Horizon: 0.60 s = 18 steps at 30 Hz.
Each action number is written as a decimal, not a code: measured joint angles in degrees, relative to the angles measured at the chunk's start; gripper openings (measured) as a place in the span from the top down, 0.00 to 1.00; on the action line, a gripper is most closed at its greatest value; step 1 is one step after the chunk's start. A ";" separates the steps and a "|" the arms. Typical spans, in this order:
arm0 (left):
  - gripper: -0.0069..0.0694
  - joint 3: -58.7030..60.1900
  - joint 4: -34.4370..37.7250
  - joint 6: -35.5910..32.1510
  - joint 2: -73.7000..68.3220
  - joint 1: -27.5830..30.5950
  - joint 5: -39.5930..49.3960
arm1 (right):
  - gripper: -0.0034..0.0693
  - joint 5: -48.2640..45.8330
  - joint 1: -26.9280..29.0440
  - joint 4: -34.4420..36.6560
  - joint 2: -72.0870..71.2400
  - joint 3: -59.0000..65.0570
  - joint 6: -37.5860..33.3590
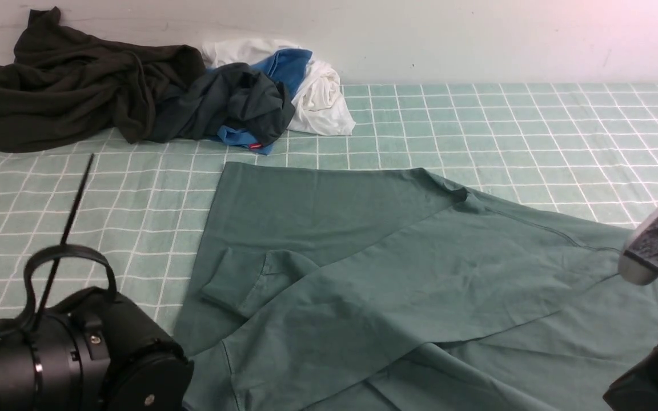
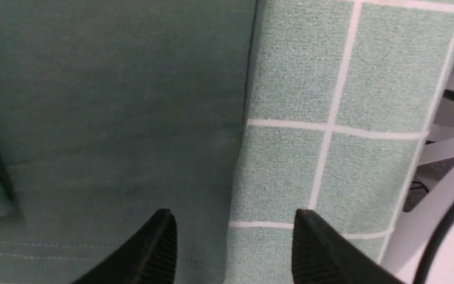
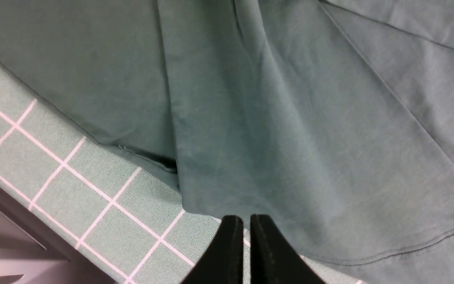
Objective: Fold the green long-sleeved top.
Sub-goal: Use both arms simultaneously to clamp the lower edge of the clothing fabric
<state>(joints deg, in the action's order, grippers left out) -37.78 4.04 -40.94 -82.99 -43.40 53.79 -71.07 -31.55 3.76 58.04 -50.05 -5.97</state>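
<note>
Folding looks barely begun. Nearest, at 7 o'clock, the left gripper (image 2: 233, 216) hangs with jaws apart over the side edge of the top (image 1: 317, 194). At 5 o'clock the right gripper (image 3: 246, 221) has jaws together, nothing visibly pinched. The top sprawls across the desk (image 1: 534, 131), one sleeve (image 1: 237, 279) and a diagonal flap (image 1: 420, 285) turned inward; body folds seemingly remain. Spare clothes (image 1: 135, 97) heap at 11 o'clock.

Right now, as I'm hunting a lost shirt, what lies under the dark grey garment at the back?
A blue garment shows beneath the dark grey garment, and again behind it, beside white cloth. The rest is covered.
</note>
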 joint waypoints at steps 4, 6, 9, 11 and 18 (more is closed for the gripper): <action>0.32 2.00 -0.86 0.05 -2.52 0.00 -5.15 | 0.92 0.00 0.00 0.00 0.00 0.00 0.00; 0.31 2.06 -2.59 0.62 -3.47 0.00 -7.54 | 0.92 0.00 0.00 0.00 0.00 0.00 0.00; 0.32 2.06 -4.84 2.50 -3.59 0.00 -9.57 | 0.92 -0.05 0.00 0.00 0.00 0.00 -0.17; 0.35 2.06 -6.04 4.09 -3.79 0.00 -10.47 | 0.92 -0.05 0.00 0.00 0.00 0.00 -0.21; 0.52 2.06 -6.57 5.68 -3.78 -0.02 -10.58 | 0.92 -0.10 0.00 0.00 0.00 0.00 -0.39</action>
<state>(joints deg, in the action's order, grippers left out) -35.72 -2.52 -35.26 -86.77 -43.42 43.21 -71.17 -31.55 3.76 58.04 -50.05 -6.36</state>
